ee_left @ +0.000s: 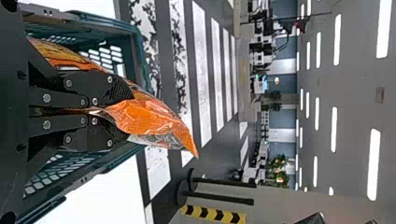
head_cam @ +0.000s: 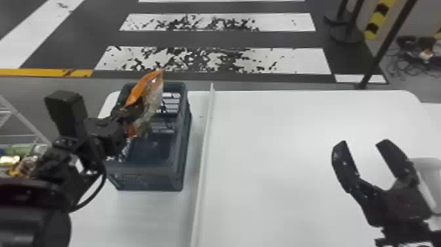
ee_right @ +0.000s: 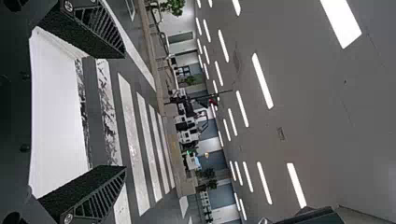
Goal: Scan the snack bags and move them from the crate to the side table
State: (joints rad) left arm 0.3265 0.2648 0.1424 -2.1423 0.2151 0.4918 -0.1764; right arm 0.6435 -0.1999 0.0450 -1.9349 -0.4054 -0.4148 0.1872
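Note:
Over the crate (head_cam: 147,175) on the white table, my left gripper (head_cam: 136,110) holds an orange and clear snack bag (head_cam: 146,87) above the crate's opening. From the left wrist view, the left gripper (ee_left: 123,109) is closed on the snack bag (ee_left: 149,116), whose orange end sticks out past the fingertips. The crate (ee_left: 112,163) lies behind it there. On the right side, my right gripper (head_cam: 361,144) stands open above the table with nothing between its fingers; in the right wrist view the right gripper (ee_right: 123,112) is also spread wide.
A white raised strip (head_cam: 203,147) runs along the table (head_cam: 279,164) just right of the crate. At the far left, a wire rack (head_cam: 24,121) stands near several shiny packages (head_cam: 24,164) beside my left arm. A dark post (head_cam: 387,42) stands beyond the table's back right.

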